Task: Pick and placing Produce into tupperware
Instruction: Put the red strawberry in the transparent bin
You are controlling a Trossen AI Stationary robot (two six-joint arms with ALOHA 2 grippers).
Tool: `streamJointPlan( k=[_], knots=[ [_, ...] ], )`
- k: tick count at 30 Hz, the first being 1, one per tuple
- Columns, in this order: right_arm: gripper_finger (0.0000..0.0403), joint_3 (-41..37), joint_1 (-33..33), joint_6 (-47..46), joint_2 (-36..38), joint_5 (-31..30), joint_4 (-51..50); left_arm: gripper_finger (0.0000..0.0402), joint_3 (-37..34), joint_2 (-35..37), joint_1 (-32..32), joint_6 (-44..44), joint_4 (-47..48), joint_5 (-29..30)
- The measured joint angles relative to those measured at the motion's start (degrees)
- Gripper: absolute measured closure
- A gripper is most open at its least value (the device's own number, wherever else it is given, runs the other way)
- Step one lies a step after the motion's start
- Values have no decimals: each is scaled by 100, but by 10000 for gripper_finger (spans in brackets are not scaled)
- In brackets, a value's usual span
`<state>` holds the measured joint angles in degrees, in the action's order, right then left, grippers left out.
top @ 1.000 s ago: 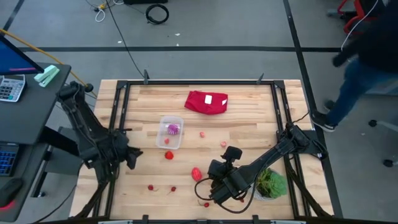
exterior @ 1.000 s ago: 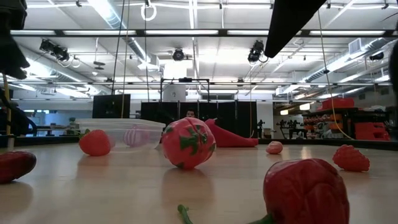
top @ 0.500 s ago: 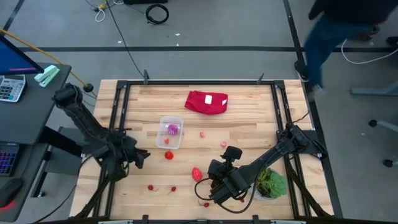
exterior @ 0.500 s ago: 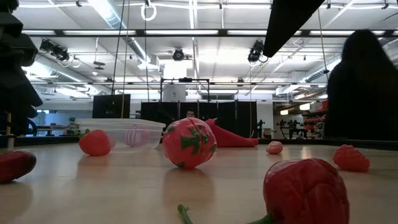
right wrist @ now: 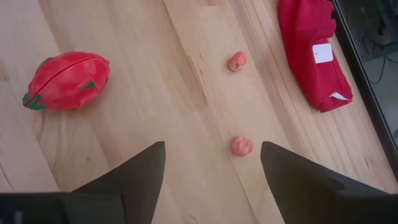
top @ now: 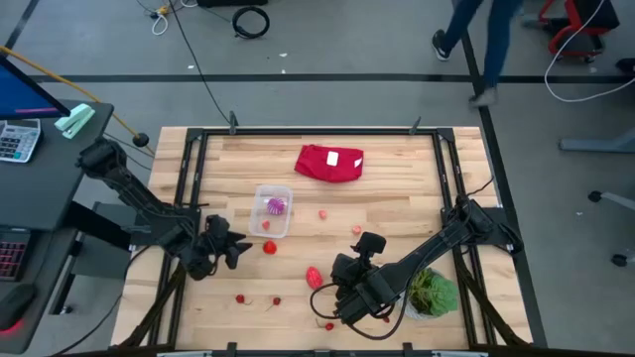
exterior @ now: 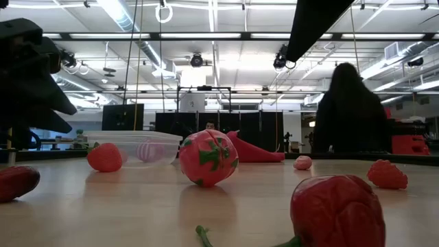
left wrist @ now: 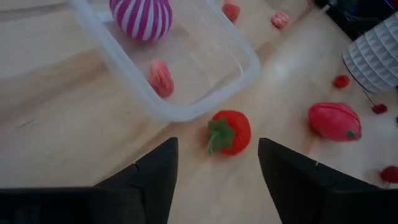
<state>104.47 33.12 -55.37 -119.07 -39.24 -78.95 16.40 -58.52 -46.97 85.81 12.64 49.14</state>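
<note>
The left end effector (left wrist: 214,171) has advanced across the tabletop (top: 397,213), fingers now spread, framing the strawberry (left wrist: 229,132) beside the tupperware (left wrist: 186,74); a grasp looks imminent. The right end effector (right wrist: 211,168) waits, spread.

One camera is looking straight down on my whole desk (top: 397,213); another is sitting at desk-top height, facing level into the room; my left wrist camera is hovering close over the tupperware (left wrist: 186,93); my right wrist camera is looking down near the red oval piece (right wrist: 65,81), also showing in the high view.
</note>
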Motion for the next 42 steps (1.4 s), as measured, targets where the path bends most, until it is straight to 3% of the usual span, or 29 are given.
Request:
streamJointPlan(
  k=[5,17,42],
  knots=[
    [129,0,0,0,0,0,45,167,2,-312,151,10,-152,-524],
    [129,0,0,0,0,0,47,173,4,-1278,156,193,-609,-543],
    [129,-1,0,0,0,2,50,203,9,-1353,733,-161,-1173,-524]
  ],
)
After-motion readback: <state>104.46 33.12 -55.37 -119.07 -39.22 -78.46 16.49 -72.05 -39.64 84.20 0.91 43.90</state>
